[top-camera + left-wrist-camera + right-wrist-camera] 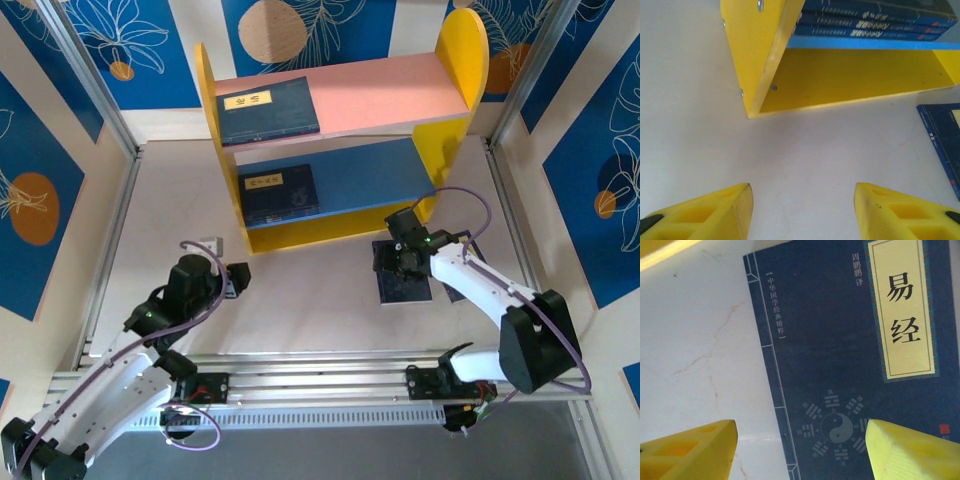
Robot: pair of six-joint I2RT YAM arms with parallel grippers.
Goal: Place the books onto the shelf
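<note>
Hovering wide and empty over the navy book [840,365] lying before the shelf [462,60], the right gripper [800,440] is needing a square bite on its edge; the left gripper [802,200] is idling open.

The pale worktop [320,310] carries the shelf [462,70] — a navy book [268,108] on its pink board [390,95], a stack of books [278,190] on its blue board [370,170] — and another book [405,288] lying flat just in front.
</note>
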